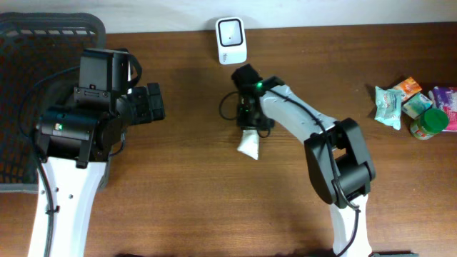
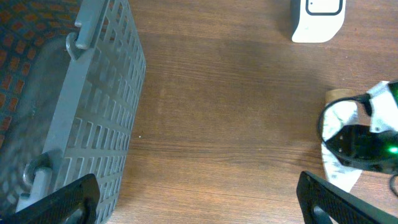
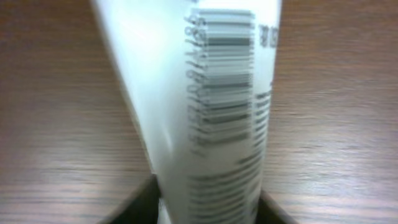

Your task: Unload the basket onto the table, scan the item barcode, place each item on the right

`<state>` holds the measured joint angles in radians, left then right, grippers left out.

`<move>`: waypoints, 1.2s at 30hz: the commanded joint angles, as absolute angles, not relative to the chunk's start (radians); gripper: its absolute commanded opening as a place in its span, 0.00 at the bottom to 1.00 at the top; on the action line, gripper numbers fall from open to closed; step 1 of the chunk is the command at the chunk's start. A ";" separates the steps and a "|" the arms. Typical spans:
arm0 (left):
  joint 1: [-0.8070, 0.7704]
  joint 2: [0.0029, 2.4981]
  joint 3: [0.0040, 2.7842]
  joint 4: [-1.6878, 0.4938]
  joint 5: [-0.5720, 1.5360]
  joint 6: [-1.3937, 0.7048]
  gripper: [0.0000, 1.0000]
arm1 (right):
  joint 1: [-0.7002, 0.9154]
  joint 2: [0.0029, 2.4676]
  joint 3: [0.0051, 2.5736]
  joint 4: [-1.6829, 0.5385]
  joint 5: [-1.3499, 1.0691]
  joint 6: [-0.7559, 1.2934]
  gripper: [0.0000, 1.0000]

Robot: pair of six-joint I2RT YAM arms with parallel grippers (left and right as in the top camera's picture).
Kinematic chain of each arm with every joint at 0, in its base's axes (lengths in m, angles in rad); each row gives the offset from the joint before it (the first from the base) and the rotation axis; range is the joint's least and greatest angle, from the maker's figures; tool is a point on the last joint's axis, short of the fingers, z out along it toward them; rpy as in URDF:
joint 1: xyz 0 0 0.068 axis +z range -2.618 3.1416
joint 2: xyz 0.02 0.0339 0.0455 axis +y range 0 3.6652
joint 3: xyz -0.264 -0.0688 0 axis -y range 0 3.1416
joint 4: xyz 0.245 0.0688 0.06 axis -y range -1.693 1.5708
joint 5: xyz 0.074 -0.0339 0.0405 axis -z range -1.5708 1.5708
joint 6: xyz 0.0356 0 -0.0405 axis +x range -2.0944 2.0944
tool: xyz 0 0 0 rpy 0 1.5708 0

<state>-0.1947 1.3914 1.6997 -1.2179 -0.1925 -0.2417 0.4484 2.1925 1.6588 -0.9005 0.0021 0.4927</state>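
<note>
The item is a white tube with a printed barcode facing the right wrist camera. My right gripper holds it low over the middle of the table, and the tube fills the gap between the two fingers, touching both. A white scanner stands at the table's back edge, a short way beyond the tube. The left wrist view shows the scanner at top right and the tube at the right. My left gripper hangs wide open at the left with nothing in it.
A grey mesh basket fills the left end of the table, close beside the left arm. At the far right lie several snack packets and a green-lidded jar.
</note>
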 commanded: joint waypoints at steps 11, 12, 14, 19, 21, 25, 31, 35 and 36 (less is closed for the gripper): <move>-0.191 1.391 1.700 -1.218 -0.206 -0.226 0.99 | 0.439 2.179 2.013 -1.274 0.043 0.320 0.72; -0.191 1.391 1.700 -1.218 -0.207 -0.226 0.99 | 0.453 2.181 2.012 -1.269 0.067 0.295 0.75; -0.191 1.391 1.700 -1.218 -0.207 -0.226 0.99 | 0.481 2.193 2.000 -1.268 0.141 0.292 0.82; -0.191 1.391 1.700 -1.218 -0.207 -0.226 0.99 | 0.555 2.261 1.977 -1.257 0.373 0.403 0.99; -0.191 1.391 1.700 -1.218 -0.207 -0.226 0.99 | 0.570 2.289 1.977 -1.249 0.431 0.435 0.99; -0.191 1.391 1.700 -1.218 -0.207 -0.226 0.99 | 0.576 2.333 1.976 -1.241 0.473 0.487 0.99; -0.191 1.391 1.700 -1.218 -0.207 -0.226 0.99 | 0.577 2.413 1.970 -1.239 0.460 0.514 0.94; -0.191 1.391 1.700 -1.218 -0.206 -0.226 0.99 | 0.577 2.431 1.935 -1.201 0.456 0.515 0.75; -0.191 1.391 1.700 -1.218 -0.207 -0.226 0.99 | 0.577 2.431 1.907 -1.177 0.457 0.543 0.71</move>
